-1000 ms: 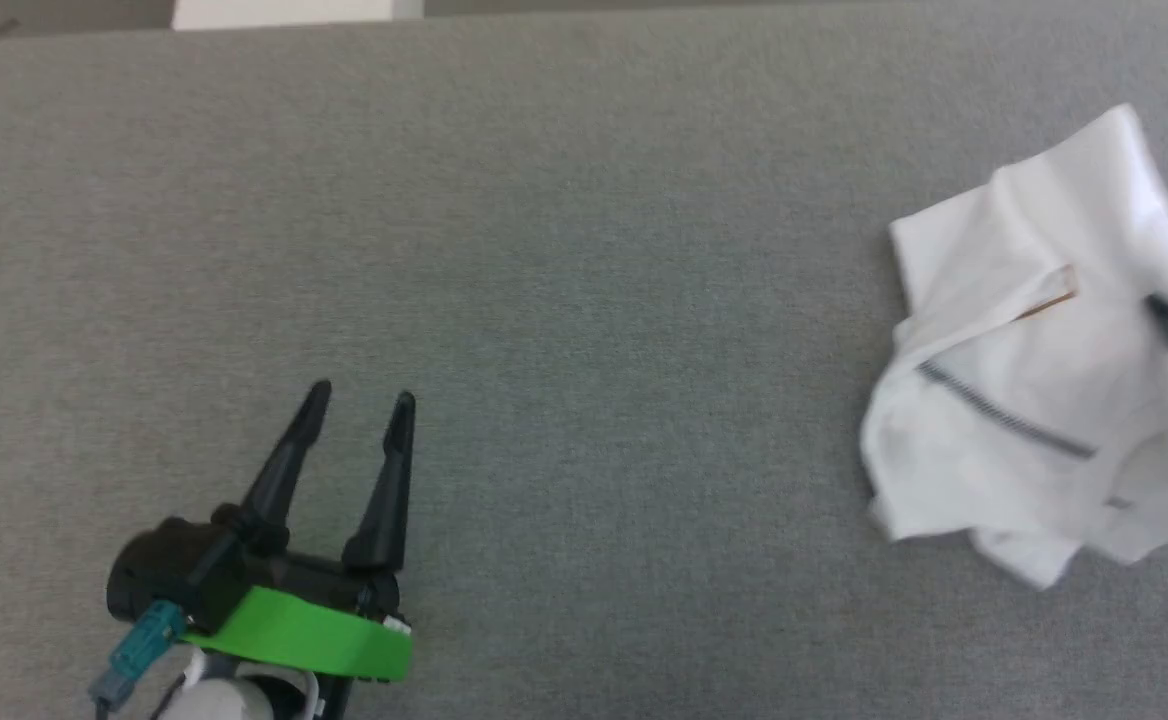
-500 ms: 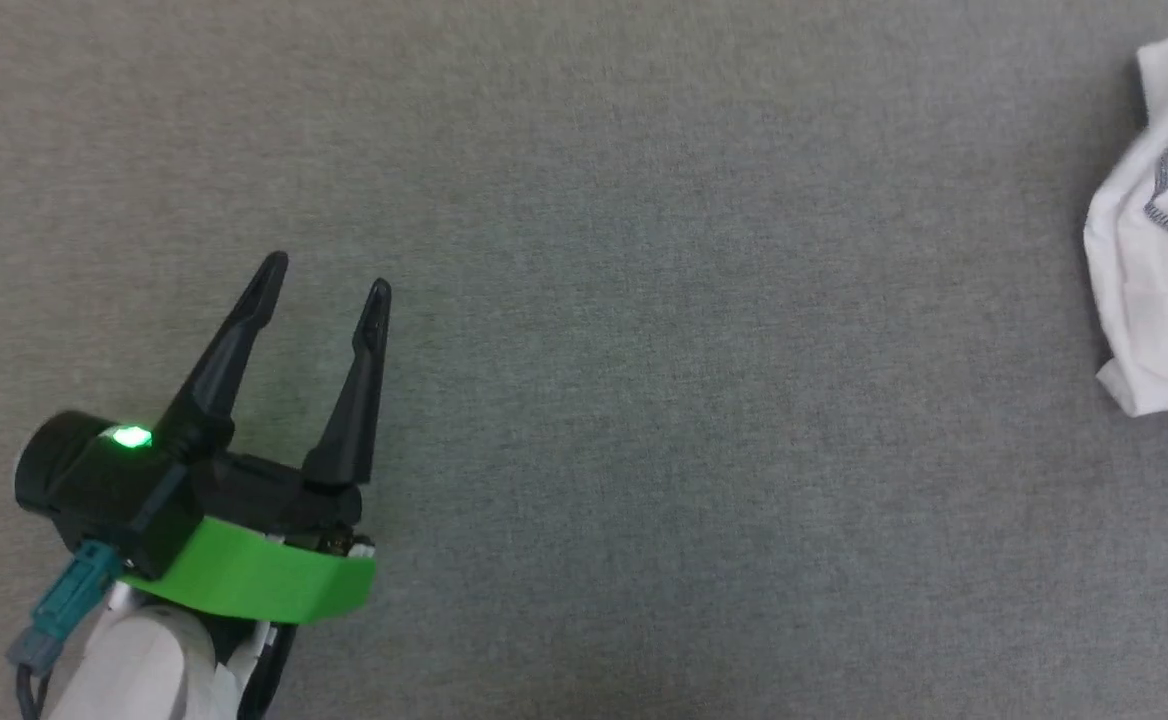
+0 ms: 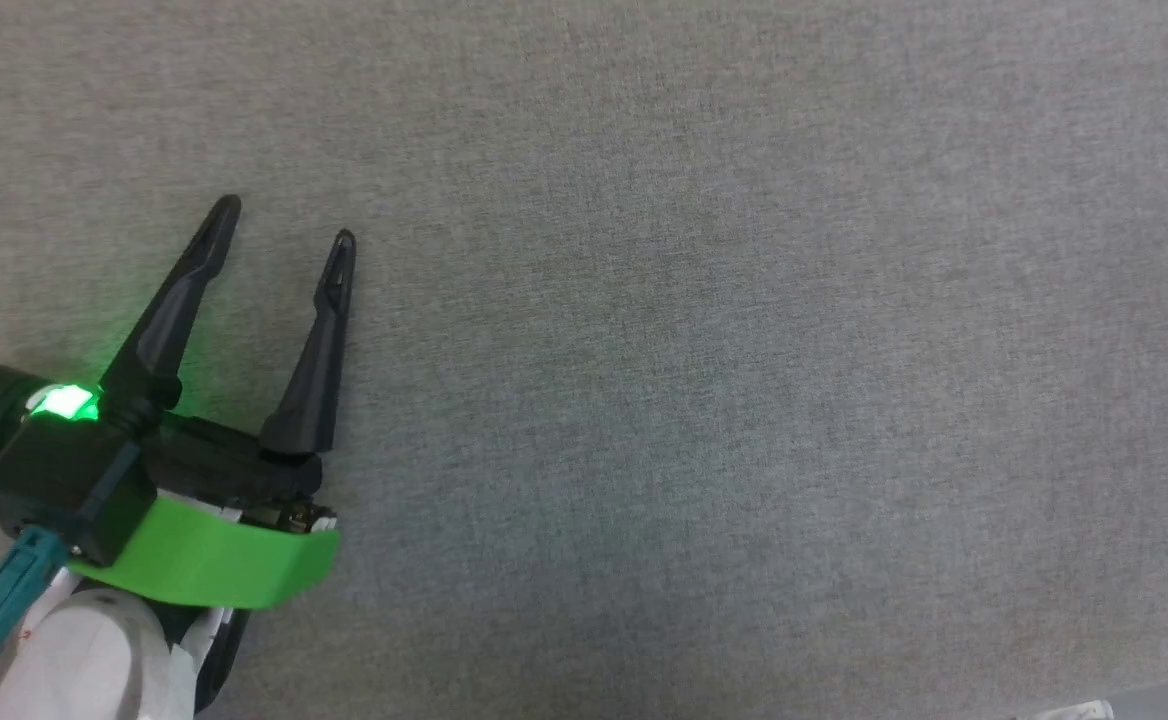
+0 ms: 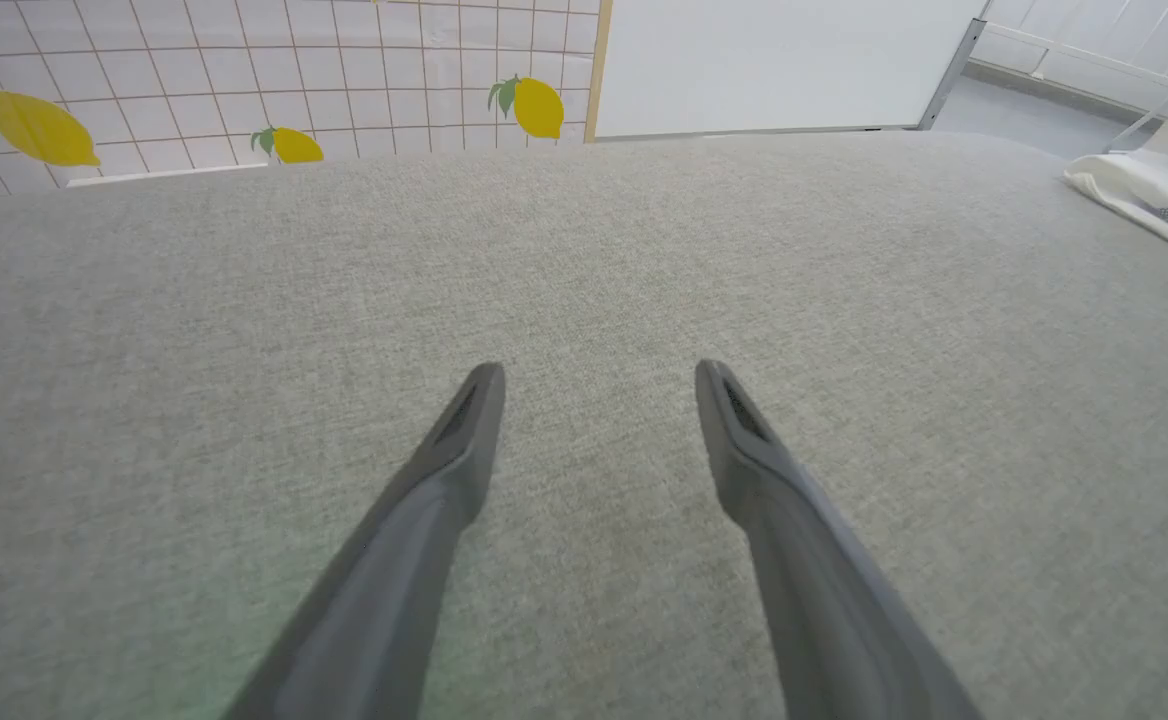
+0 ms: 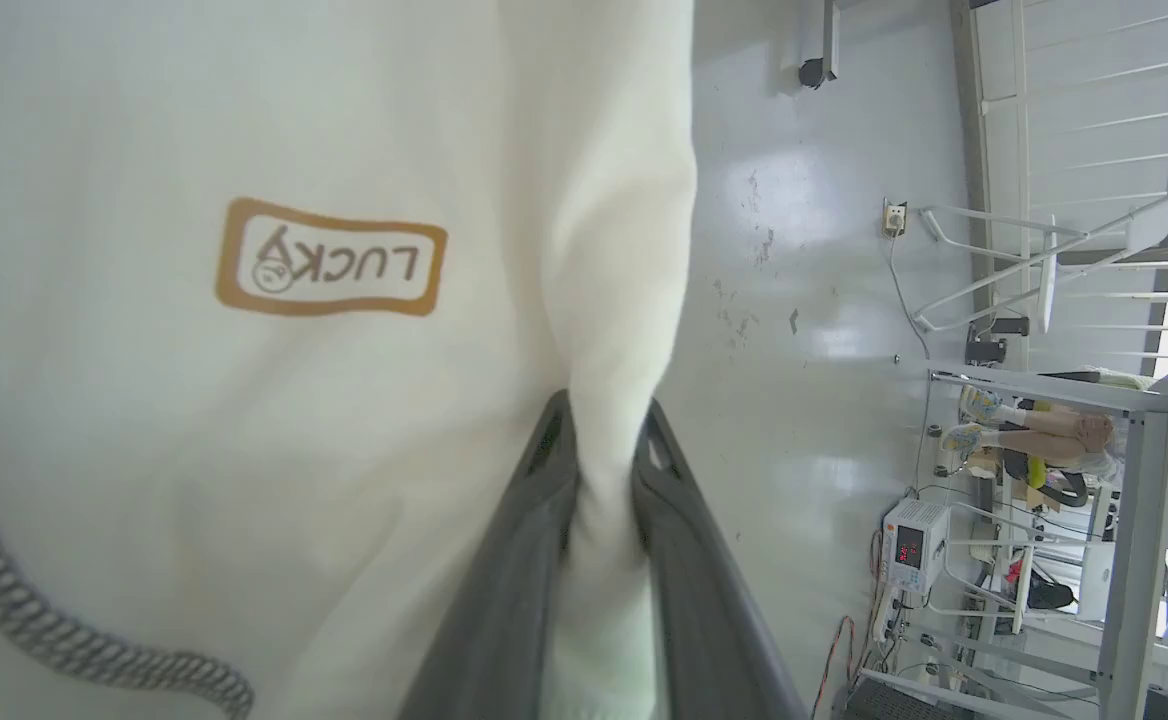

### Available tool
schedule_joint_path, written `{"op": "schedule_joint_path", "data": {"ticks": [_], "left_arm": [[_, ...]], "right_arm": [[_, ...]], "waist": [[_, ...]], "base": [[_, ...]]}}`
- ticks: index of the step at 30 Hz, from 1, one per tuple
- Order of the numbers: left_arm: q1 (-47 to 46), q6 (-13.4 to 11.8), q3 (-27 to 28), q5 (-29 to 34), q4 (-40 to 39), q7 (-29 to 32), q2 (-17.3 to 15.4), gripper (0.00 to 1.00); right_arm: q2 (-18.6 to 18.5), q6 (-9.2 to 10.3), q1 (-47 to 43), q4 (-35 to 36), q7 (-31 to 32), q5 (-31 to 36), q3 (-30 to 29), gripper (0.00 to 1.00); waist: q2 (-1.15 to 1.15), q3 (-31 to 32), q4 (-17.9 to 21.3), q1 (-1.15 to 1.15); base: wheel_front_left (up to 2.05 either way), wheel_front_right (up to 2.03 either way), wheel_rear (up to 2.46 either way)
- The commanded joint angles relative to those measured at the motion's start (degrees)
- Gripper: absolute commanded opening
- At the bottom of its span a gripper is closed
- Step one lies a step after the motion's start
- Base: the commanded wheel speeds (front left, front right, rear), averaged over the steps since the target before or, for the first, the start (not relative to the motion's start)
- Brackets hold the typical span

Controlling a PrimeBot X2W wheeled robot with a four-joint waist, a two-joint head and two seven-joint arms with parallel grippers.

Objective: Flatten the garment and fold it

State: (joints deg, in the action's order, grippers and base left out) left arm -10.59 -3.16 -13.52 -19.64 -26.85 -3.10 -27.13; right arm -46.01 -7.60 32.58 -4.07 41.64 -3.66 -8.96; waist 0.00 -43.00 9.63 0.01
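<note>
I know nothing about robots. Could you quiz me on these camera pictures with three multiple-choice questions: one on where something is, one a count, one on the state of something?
1. In the left wrist view, where is the white shirt?
A. On the floor
B. At the right side of the grey surface
C. In a basket

2. How many lemon pictures are on the tiled wall?
A. One
B. Five
C. Three

3. What is the right end effector doing?
A. Shut on a fold of the shirt
B. Open and empty
C. Shut on a cup

Answers:
1 B: the shirt shows at that view's far right, on the surface.
2 C: three yellow lemons show along the tiles.
3 A: white fabric is pinched between its two fingers in the right wrist view.
</note>
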Motion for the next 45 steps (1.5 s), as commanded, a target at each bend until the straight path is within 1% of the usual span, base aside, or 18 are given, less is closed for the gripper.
{"op": "schedule_joint_path", "data": {"ticks": [1, 4, 6, 7, 8, 9, 16, 17, 20, 21, 23, 28, 33, 36, 40, 42, 45], "left_arm": [[-0.93, -0.40, 0.41, 0.45, -0.39, 0.16, -0.54, 1.00], [-1.07, -0.96, 0.85, 0.60, -0.88, 0.26, -0.59, 1.00], [-1.28, -1.34, 1.07, 0.62, -1.16, 0.39, -0.50, 1.00], [-1.42, -1.53, 1.18, 0.54, -1.30, 0.45, -0.40, 1.00], [-1.58, -1.72, 1.33, 0.42, -1.45, 0.34, -0.23, 1.00], [-1.73, -1.83, 1.37, -0.74, -1.53, 0.39, 0.39, 1.00], [-1.20, -1.98, 0.82, -2.25, 0.60, -1.84, 2.24, 1.00], [-0.49, -2.72, 0.96, -2.48, 2.07, -2.70, 3.07, 1.00], [0.81, -3.80, 1.42, -3.05, 3.99, -4.32, 4.37, 1.00], [1.94, -4.37, 1.86, -3.54, 5.09, -5.45, 5.05, 1.00], [3.11, -5.22, 2.43, -3.58, 6.09, -6.66, 5.59, 1.00], [5.90, -5.89, 2.50, -4.46, 8.27, -8.45, 7.07, 1.00], [8.83, -6.73, 2.74, -4.89, 9.65, -9.64, 8.21, 1.00], [10.35, -7.32, 3.01, -5.05, 10.32, -10.33, 9.14, 1.00], [11.95, -7.45, 2.85, -4.96, 11.58, -11.04, 10.34, 1.00], [12.51, -7.37, 2.70, -4.33, 12.65, -11.32, 10.66, 1.00], [12.88, -6.70, 2.32, -3.56, 14.36, -11.64, 11.44, 1.00]], "right_arm": [[-0.26, 0.11, 1.11, -0.88, -1.21, 0.62, -0.44, 0.00], [0.56, 0.11, 1.79, -2.72, -3.08, 1.21, -0.97, 0.00], [0.90, 0.11, 2.43, -4.12, -4.58, 1.90, -0.90, 0.62], [1.13, 0.11, 2.85, -4.96, -5.39, 2.27, -0.74, 0.98], [1.31, 0.11, 3.22, -5.62, -6.05, 2.58, -0.55, 1.00], [1.91, 0.11, 4.60, -8.17, -8.26, 3.72, 0.15, 1.00], [2.38, 0.11, 6.06, -14.76, -12.48, 4.40, 0.20, 1.00], [2.73, 0.11, 5.68, -16.06, -13.97, 4.49, 0.36, 1.00], [4.58, 0.11, 5.06, -16.12, -17.04, 3.71, 0.47, 1.00], [7.01, 0.11, 4.75, -15.41, -18.91, 2.35, 0.44, 1.00], [9.10, 0.11, 3.96, -13.89, -20.57, 1.83, 0.84, 1.00], [15.16, 0.11, -1.32, -8.10, -22.72, 1.21, 0.05, 1.00], [22.89, 0.11, -9.05, 1.54, -25.72, 1.37, -1.18, 1.00], [28.44, 0.11, -13.90, 7.91, -27.98, 2.80, -1.28, 1.00], [35.79, 0.11, -20.12, 14.17, -30.77, 4.86, -1.25, 1.00], [38.77, 0.11, -22.96, 16.17, -32.49, 5.72, -1.28, 1.00], [41.79, 0.11, -26.68, 18.29, -35.36, 6.73, -1.37, 1.00]], "waist": [[0.00, -1.83, 0.80, -0.01], [0.00, -2.34, 1.01, -0.01], [0.00, -2.53, 1.17, -0.01], [0.00, -2.49, 1.27, -0.01], [0.00, -2.38, 1.35, -0.01], [0.00, -1.36, 1.51, -0.01], [0.00, 3.82, 0.95, -0.01], [0.00, 6.30, 0.72, -0.01], [0.00, 9.93, 0.50, -0.01], [0.00, 12.36, 0.51, -0.01], [0.00, 14.64, 0.36, -0.01], [0.00, 20.32, -1.03, -0.01], [0.00, 24.77, -2.89, -0.01], [0.00, 26.87, -4.10, -0.01], [0.00, 29.32, -5.98, -0.01], [0.00, 30.21, -7.00, -0.01], [0.00, 31.28, -8.55, -0.01]], "base": [[0.00, 0.00, 0.00], [0.00, 0.00, 0.00], [0.00, 0.00, 0.00], [0.00, 0.00, 0.00], [0.00, 0.00, 0.00], [0.00, 0.00, 0.00], [0.00, 0.00, 0.00], [0.00, 0.00, 0.00], [0.00, 0.00, 0.00], [0.00, 0.00, 0.00], [0.00, 0.00, 0.00], [0.00, 0.00, 0.00], [0.00, 0.00, 0.00], [0.00, 0.00, 0.00], [0.00, 0.00, 0.00], [0.00, 0.00, 0.00], [0.00, 0.00, 0.00]]}}
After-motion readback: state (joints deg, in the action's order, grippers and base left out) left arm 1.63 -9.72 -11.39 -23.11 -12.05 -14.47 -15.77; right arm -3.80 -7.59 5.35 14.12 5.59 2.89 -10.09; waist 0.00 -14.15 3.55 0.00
